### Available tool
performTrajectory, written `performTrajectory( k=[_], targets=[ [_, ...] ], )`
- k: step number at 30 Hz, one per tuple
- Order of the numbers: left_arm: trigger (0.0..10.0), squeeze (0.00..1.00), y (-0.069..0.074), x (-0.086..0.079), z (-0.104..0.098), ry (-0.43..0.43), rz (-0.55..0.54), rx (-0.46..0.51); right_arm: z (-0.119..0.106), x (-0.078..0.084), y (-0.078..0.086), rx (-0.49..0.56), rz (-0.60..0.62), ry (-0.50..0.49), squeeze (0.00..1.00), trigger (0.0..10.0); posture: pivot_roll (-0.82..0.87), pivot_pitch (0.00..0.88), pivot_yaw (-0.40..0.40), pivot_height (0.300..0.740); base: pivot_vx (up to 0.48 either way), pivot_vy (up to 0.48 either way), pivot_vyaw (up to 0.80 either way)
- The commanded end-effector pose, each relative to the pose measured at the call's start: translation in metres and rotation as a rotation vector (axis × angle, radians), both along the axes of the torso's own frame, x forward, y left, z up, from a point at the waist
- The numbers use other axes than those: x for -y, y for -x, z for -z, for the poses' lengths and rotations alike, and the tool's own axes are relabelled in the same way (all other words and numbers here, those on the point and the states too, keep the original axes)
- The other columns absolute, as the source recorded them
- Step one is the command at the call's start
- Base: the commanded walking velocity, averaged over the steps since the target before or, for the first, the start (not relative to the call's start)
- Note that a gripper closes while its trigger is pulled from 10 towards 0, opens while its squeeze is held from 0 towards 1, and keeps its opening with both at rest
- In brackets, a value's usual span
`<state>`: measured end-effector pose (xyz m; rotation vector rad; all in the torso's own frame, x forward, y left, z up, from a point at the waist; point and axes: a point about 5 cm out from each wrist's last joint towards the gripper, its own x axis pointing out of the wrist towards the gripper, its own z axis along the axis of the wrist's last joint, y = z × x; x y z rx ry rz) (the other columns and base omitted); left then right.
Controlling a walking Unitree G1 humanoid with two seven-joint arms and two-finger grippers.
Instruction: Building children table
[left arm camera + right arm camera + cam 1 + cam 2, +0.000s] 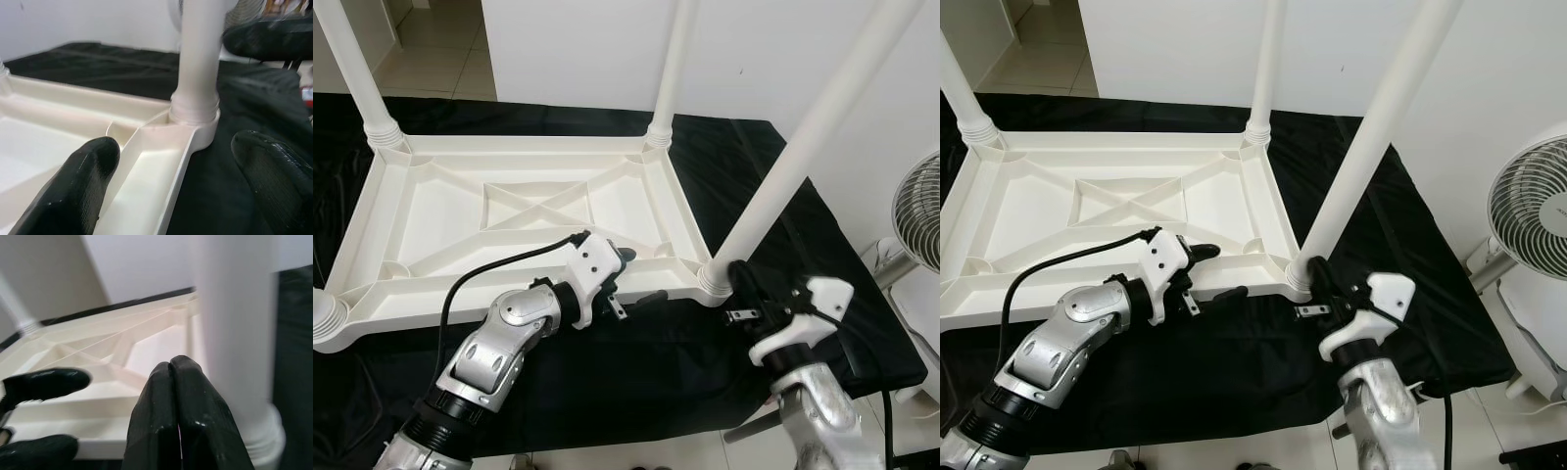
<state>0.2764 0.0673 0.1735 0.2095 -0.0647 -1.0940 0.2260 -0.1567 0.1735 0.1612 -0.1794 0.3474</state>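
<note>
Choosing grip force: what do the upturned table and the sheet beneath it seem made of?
The table looks like moulded white plastic, smooth and slightly glossy, with ribbed bracing underneath. The sheet looks like thin black fabric or film: it wrinkles and has a faint sheen.

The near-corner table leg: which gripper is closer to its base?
Right. The right gripper is pressed against the base of the near-corner leg, jaws shut. The left gripper straddles the tabletop rim a little further along, jaws open.

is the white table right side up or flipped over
Flipped over: the table lies top-down on the black cloth, ribbed underside showing, legs pointing up.
</note>
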Motion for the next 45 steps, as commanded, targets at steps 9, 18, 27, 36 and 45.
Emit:
performTrajectory(
  k=[9,18,27,36,45],
  targets=[
    [10.0,0.0,0.015,0.009,-0.004,0.032,0.128,-0.043,0.004,0.029,-0.013,-0.095,-0.275,0.079,0.0,10.0,0.03,0.13,-0.065,0.74,0.0,0.0,0.0],
    [10.0,0.0,0.014,0.011,-0.01,0.052,0.113,-0.038,0.0,0.051,-0.022,-0.141,-0.413,0.153,0.0,10.0,0.03,0.132,-0.066,0.74,0.0,0.0,0.0],
    [10.0,0.0,0.012,0.011,-0.009,0.117,0.065,-0.116,0.001,0.069,-0.045,-0.138,-0.416,0.224,0.0,10.0,0.04,0.136,-0.063,0.74,0.0,0.0,0.0],
    [10.0,0.0,0.003,0.007,-0.01,0.102,-0.044,-0.125,-0.005,0.068,-0.068,-0.103,-0.397,0.229,0.0,10.0,0.06,0.155,-0.074,0.74,0.0,0.0,0.0],
    [10.0,0.0,-0.015,-0.005,0.006,-0.044,-0.288,-0.139,-0.007,0.066,-0.08,-0.075,-0.381,0.236,0.0,10.0,0.07,0.176,-0.073,0.74,0.0,0.0,0.0]
  ],
)
